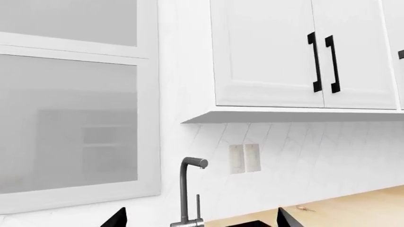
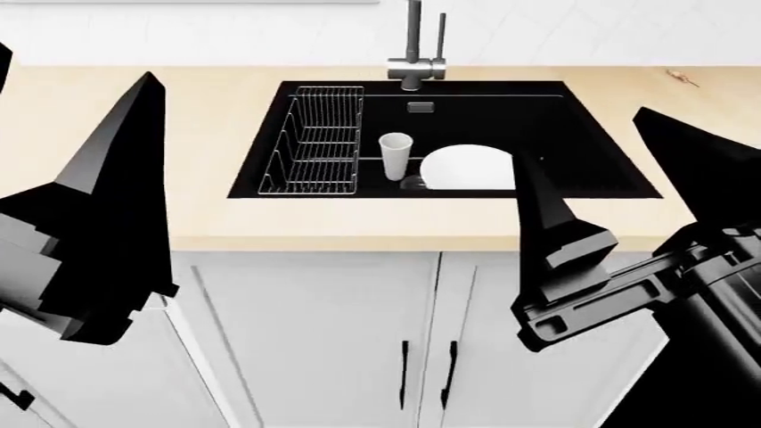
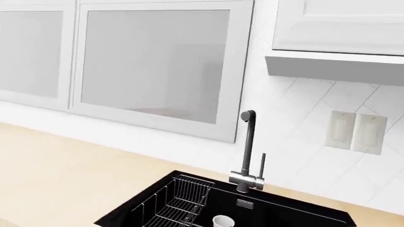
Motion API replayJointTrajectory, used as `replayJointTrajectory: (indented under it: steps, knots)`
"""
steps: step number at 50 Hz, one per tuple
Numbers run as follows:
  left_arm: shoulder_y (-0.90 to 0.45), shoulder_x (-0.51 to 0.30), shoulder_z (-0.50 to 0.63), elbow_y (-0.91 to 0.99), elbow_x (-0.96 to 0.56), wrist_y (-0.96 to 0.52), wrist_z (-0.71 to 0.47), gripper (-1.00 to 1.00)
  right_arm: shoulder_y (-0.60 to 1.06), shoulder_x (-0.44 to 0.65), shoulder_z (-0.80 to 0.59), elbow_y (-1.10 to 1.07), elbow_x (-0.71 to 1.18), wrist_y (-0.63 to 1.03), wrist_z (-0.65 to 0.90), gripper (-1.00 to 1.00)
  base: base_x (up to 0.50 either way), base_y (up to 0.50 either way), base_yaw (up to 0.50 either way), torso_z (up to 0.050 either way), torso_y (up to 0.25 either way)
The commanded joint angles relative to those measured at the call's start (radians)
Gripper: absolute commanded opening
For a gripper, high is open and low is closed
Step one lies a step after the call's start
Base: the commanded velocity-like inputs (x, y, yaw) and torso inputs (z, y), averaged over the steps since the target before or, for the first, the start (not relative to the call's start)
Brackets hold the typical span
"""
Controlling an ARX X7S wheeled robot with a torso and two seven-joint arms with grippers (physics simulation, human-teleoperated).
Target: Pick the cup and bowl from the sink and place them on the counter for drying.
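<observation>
Right gripper (image 2: 594,192) spread, holding nothing; left gripper (image 2: 71,178) likewise. I note the cup (image 2: 395,152) upright in the sink (image 2: 594,134), touching or just beside the bowl (image 2: 468,168), wire rack (image 2: 315,138) on its other side. Both lie ahead of the right gripper, the nearer arm; counter (image 2: 119,98) surrounds.

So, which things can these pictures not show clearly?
- Bowl: head view, its near right edge hidden by the right end effector.
- Cup: right wrist view, cut off by the picture's edge.
- Left end effector: left wrist view, only fingertips visible.
</observation>
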State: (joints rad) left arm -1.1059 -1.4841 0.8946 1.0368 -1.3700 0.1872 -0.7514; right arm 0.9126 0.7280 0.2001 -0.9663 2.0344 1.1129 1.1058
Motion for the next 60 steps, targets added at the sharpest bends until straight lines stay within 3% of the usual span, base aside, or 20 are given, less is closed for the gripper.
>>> replayJointTrajectory:
  steps: [1,21,33,41,60]
  knots:
    - [-0.007,0.002,-0.005,0.002,-0.006,-0.006,-0.001,1.0,0.0,0.001,0.0,0.002,-0.005,0.003,-0.004,1.0,0.0,0.5,0.0,0.0,0.0]
    - [-0.001,0.001,0.002,0.002,0.007,0.002,0.0,1.0,0.001,-0.011,0.002,-0.003,-0.016,0.005,-0.016,1.0,0.04,0.48,0.0,0.0,0.0]
    - [-0.077,0.002,-0.044,0.004,-0.073,-0.044,0.006,1.0,0.16,0.034,-0.067,0.025,0.037,-0.03,0.034,1.0,0.06,0.0,0.0,0.0,0.0]
    - [-0.102,-0.038,-0.071,-0.004,-0.114,-0.034,0.03,1.0,0.261,0.066,-0.121,0.049,0.081,-0.048,0.061,1.0,0.17,0.0,0.0,0.0,0.0]
    - [-0.108,-0.051,-0.088,-0.001,-0.125,-0.039,0.046,1.0,0.365,0.092,-0.18,0.085,0.116,-0.052,0.064,1.0,0.2,0.0,0.0,0.0,0.0]
